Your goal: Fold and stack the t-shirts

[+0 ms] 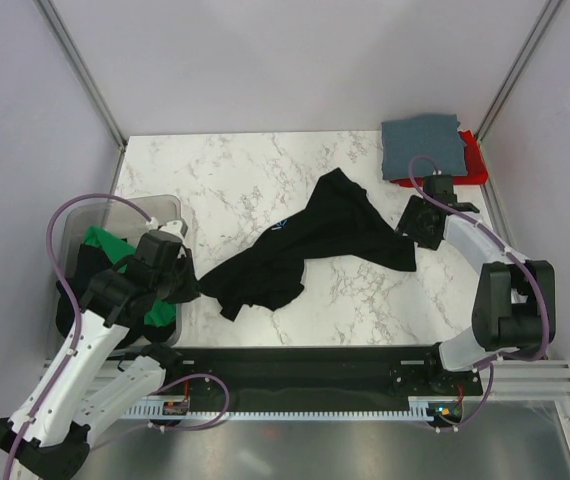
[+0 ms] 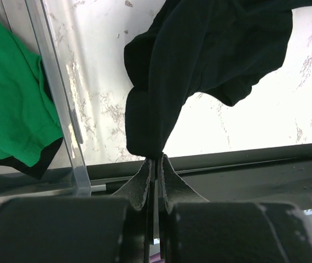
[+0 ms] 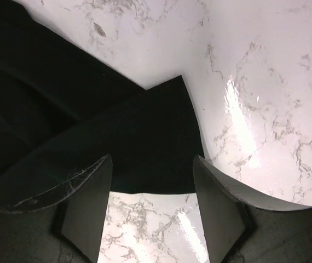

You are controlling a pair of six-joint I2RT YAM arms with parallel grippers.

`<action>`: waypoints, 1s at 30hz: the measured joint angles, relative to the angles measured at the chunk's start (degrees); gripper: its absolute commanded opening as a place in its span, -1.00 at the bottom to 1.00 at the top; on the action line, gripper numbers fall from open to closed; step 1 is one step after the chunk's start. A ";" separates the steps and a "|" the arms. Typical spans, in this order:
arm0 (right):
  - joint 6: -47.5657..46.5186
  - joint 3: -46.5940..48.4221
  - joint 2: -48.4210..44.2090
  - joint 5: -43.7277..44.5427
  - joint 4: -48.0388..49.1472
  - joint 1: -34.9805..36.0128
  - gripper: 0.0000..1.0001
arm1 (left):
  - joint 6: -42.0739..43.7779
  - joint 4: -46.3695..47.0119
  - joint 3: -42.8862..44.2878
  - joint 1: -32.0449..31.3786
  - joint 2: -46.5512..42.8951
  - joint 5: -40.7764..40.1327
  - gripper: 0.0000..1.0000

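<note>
A large black t-shirt (image 1: pixel 315 240) lies crumpled in a long diagonal across the marble table, a small blue-white print (image 1: pixel 281 228) showing near its middle. My left gripper (image 1: pixel 183 282) is shut on the shirt's near-left end; the left wrist view shows the cloth (image 2: pixel 200 49) pinched at the tips of the left gripper (image 2: pixel 155 160). My right gripper (image 1: pixel 417 232) hovers open over the shirt's right end; in the right wrist view, the right gripper (image 3: pixel 152 159) straddles a flat black corner (image 3: pixel 90 109) without touching it. A folded slate grey-blue t-shirt (image 1: pixel 423 145) rests on a red one (image 1: pixel 475 160) at the back right.
A clear plastic bin (image 1: pixel 135 212) stands at the left, holding a green t-shirt (image 1: pixel 105 245) and more black cloth; its wall (image 2: pixel 57 109) rises close beside my left gripper. Metal frame posts and grey walls enclose the table. A black rail runs along the near edge.
</note>
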 measured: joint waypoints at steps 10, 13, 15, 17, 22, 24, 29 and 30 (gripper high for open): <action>-1.03 0.00 6.38 0.63 4.17 -2.80 0.25 | -0.02 0.00 -1.25 0.00 -2.71 0.04 -0.96; -1.25 -0.13 8.48 0.61 5.92 -3.63 0.22 | -0.02 0.00 -1.38 0.00 -2.32 0.04 -0.96; -1.27 -0.26 9.86 0.59 6.88 -3.87 0.20 | -0.07 0.02 -1.38 0.00 -1.99 -0.11 -0.96; -1.31 -0.42 10.75 0.50 7.78 -3.89 0.17 | -0.55 -0.26 -1.29 0.00 -1.53 -0.52 -0.96; -1.29 -0.39 11.37 0.15 10.32 -3.89 0.10 | -1.88 -4.02 1.92 0.00 0.98 -2.27 -0.96; -1.27 -0.39 11.63 0.11 11.10 -3.89 0.03 | -1.92 -4.33 2.89 0.00 1.18 -2.62 -0.96; -1.18 -0.35 12.17 -0.13 12.81 -3.89 -0.21 | -2.23 -5.14 3.10 0.00 0.55 -3.17 -0.96; -1.18 -0.39 12.26 -0.31 13.05 -3.91 -0.26 | -2.34 -5.20 3.08 0.00 0.42 -3.17 -0.96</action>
